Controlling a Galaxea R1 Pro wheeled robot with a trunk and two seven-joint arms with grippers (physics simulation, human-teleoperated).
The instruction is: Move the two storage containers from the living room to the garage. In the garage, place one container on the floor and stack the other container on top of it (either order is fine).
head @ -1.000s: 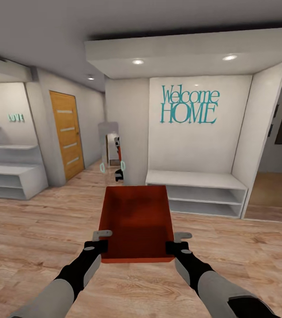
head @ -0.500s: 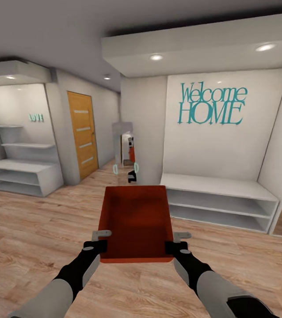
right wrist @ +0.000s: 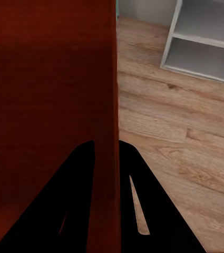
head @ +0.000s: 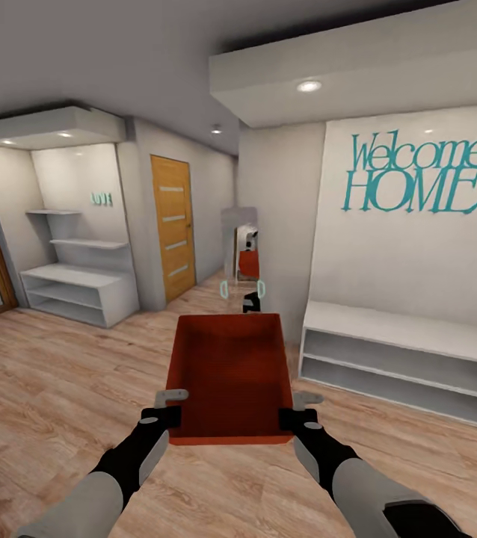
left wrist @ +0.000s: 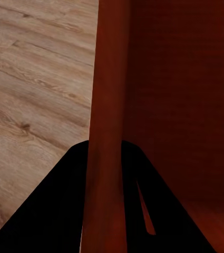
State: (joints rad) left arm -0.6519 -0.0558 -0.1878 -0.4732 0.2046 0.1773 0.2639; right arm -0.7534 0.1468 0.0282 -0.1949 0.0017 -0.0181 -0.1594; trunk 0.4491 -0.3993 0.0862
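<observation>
One orange-red storage container (head: 231, 373) hangs in front of me over the light wood plank floor, held level between both arms. My left gripper (head: 170, 407) is shut on its left wall (left wrist: 109, 132), one finger inside and one outside. On the other side, my right gripper (head: 298, 409) is shut on the right wall (right wrist: 105, 105) the same way. The bin is open-topped and shows nothing inside.
A white wall with teal "Welcome HOME" lettering (head: 416, 175) stands at the right above a low white shelf bench (head: 410, 351). An orange-wood door with glass slits (head: 173, 228) lies ahead left, beside white shelving (head: 81, 288). A mirror (head: 242, 258) down the hallway reflects me.
The whole view has swung left: the lettering wall and bench slid right and the door and shelving came toward the middle. The container stays gripped the same way.
</observation>
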